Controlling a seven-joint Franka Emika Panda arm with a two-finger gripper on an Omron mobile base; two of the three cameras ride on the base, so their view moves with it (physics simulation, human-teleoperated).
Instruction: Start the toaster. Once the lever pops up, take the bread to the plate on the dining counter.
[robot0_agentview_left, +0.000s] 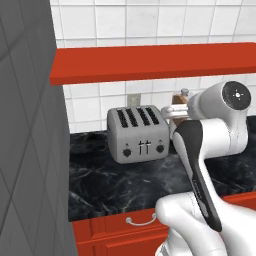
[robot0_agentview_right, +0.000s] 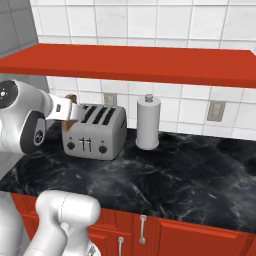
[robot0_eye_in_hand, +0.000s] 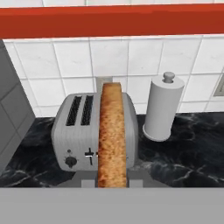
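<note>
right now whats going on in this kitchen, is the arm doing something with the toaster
The white arm has its gripper shut on the bread, a golden-brown slice held upright, edge-on to the hand camera, above and in front of the toaster. The toaster sits on the black wall-side countertop under a red shelf, with a paper towel roll on its holder beside it. The bread is out of the slots; no plate appears yet.

A pale grey paper towel roll on a holder with a small knob on top stands upright on the black marble countertop (robot0_agentview_right: 190, 175), near the white tiled wall (robot0_agentview_right: 150, 20). A red shelf (robot0_agentview_right: 135, 62) runs overhead; red drawers (robot0_agentview_right: 200, 240) sit below.
</note>
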